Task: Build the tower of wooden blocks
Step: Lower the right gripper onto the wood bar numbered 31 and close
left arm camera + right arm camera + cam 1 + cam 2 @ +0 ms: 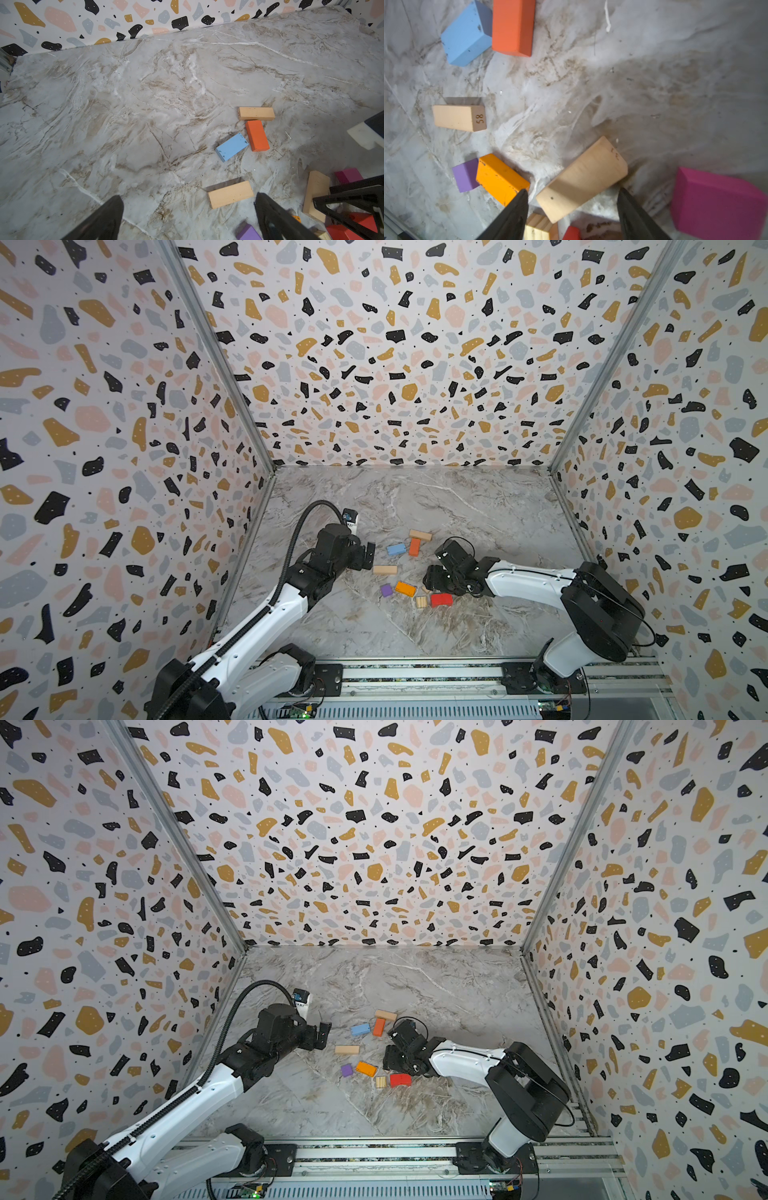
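Note:
No tower shows; the wood blocks lie loose on the marble table (457, 506). My right gripper (572, 190) is open, its fingers standing either side of a wide tan plank (581, 178) that lies slantwise between them, with a gap at each finger. Around it are an orange block (500, 178), a purple cube (465, 175), a red block (441, 599), a striped wooden cube (421, 601) and a magenta block (718, 203). My left gripper (189, 196) is wide open and holds nothing, hovering beside a tan block (230, 194).
Further back lie a blue block (396, 549), an orange-red block (414, 546) and another tan block (420, 535), close together. Patterned walls enclose the table on three sides. The arms' rail (415, 672) runs along the front edge.

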`<action>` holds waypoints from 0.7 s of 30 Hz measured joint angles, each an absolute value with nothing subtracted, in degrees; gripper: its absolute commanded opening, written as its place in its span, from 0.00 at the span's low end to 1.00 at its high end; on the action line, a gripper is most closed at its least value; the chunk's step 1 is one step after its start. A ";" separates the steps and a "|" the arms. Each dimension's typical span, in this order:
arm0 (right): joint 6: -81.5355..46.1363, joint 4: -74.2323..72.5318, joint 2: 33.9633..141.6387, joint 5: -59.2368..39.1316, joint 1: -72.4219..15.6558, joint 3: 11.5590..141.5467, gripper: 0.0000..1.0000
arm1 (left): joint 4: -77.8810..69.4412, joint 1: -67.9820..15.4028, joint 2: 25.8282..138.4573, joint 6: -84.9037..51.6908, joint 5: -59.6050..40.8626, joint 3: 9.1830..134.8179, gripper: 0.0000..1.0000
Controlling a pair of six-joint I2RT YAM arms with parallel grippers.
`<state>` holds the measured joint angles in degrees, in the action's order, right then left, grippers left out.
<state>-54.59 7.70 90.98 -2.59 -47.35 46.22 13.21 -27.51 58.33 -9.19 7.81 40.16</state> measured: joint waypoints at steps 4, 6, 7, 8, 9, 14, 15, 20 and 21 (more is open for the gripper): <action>-54.57 7.79 92.75 -1.67 -47.44 47.75 0.68 | 13.17 -27.51 58.17 -9.19 7.92 40.16 1.00; -54.46 8.43 93.80 -0.86 -47.59 49.01 0.67 | 13.17 -27.51 58.17 -9.17 7.94 40.16 1.00; -54.33 8.71 94.24 -0.40 -47.70 49.54 0.67 | 13.17 -27.51 58.11 -9.19 7.92 40.16 1.00; -54.08 9.23 94.83 0.27 -47.90 50.35 0.66 | 13.17 -27.51 57.91 -9.17 7.92 40.16 1.00; -53.89 9.61 95.35 0.89 -48.10 50.98 0.66 | 13.15 -27.51 57.63 -9.17 7.92 40.16 1.00; -52.40 11.51 97.25 3.36 -48.97 53.28 0.58 | 12.16 -27.51 54.92 -9.17 7.99 40.16 1.00; -52.18 11.99 97.62 3.79 -49.12 53.74 0.57 | 11.97 -27.51 54.70 -9.17 7.99 40.16 1.00; -50.22 14.46 99.96 6.31 -49.91 56.75 0.50 | 11.81 -27.51 55.35 -9.19 8.08 40.16 1.00; -49.80 15.07 100.47 6.94 -50.11 57.36 0.49 | 11.86 -27.51 55.66 -9.21 8.12 40.16 1.00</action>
